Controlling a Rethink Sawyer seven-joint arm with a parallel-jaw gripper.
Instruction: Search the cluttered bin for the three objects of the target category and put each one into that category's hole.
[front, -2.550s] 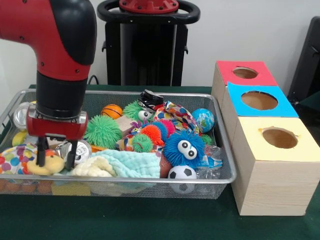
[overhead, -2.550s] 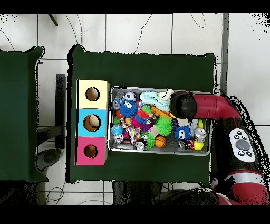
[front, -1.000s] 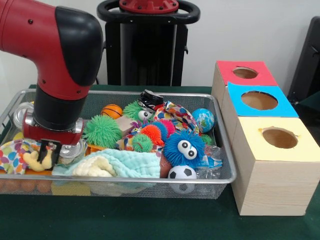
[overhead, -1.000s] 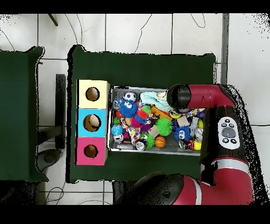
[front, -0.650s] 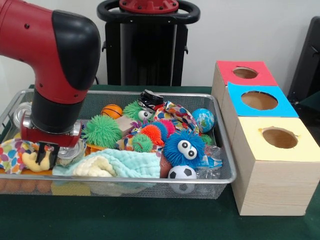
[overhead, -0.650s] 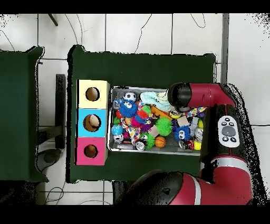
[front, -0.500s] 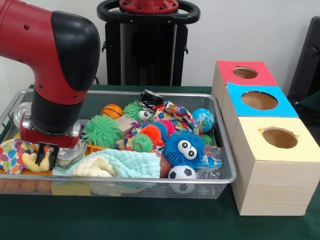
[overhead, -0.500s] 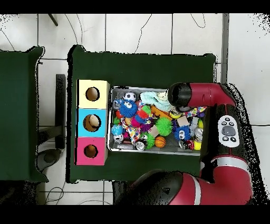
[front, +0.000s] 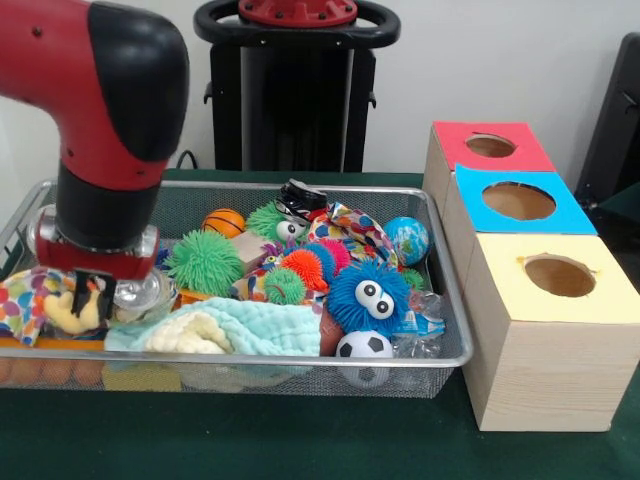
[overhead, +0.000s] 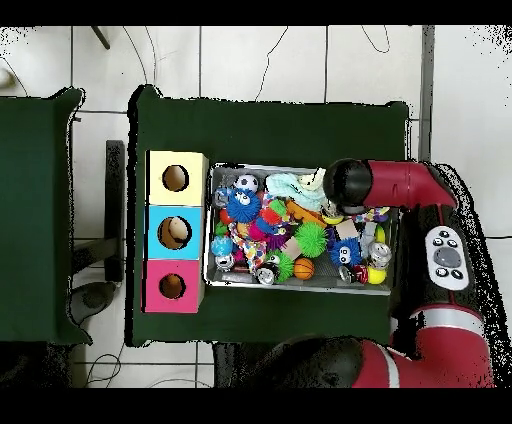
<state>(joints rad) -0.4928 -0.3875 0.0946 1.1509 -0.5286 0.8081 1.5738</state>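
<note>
A wire mesh bin is packed with toys. At its left end my gripper is shut on a yellow plush toy with polka-dot fabric and holds it down among the clutter. In the overhead view the arm's wrist covers the gripper; the dotted fabric shows beside it. To the bin's right stand the red box, the blue box and the yellow box, each with a round hole in its top.
A silver can lies right beside the gripper. A mint cloth, green spiky ball, blue fuzzy ball with eyes and soccer ball fill the bin's front and middle. The bin's front rim is close below the gripper.
My gripper went from open around the yellow plush toy to shut on it. It has since shifted left in the front view, taking the toy along.
</note>
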